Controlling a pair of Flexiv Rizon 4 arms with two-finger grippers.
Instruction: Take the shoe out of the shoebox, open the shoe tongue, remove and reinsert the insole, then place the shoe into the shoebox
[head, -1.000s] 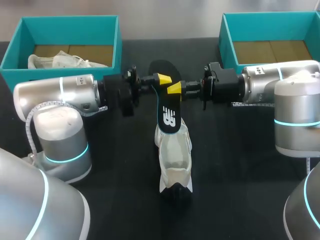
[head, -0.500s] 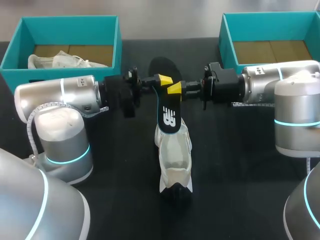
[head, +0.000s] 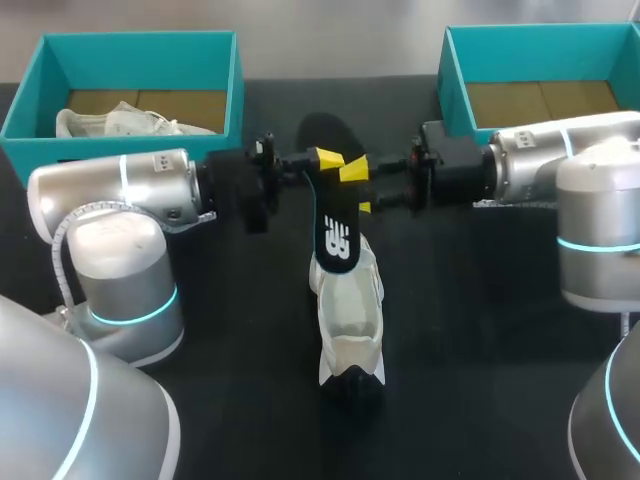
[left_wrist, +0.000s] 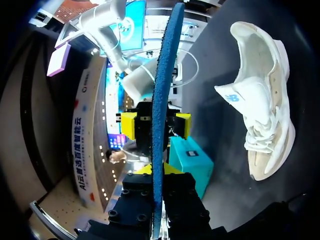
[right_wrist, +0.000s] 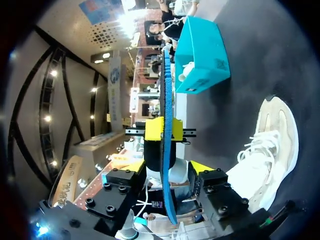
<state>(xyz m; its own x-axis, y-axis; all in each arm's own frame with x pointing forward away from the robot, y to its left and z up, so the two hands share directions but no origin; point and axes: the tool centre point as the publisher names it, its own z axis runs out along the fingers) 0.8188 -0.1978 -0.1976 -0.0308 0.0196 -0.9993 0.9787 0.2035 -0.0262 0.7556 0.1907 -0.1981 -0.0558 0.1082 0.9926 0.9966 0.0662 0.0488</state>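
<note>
Insole (head: 337, 215), frame centre, looked light, thin & floppy; left tool (head: 322, 158) pinched its mid edge, right tool (head: 358, 188) gaped wide w/ nothing held. Grip mid-length, edgewise.

insole (head: 337, 235) level over shoe (head: 350, 305); open tabletop (head: 480, 335) both sides

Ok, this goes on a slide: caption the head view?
Left claw holds the black insole above the white shoe; right claw open around it.

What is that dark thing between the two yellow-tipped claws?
The black insole, held level. The left gripper pinches it; the right gripper straddles it, open. The right wrist view shows it best.
</note>
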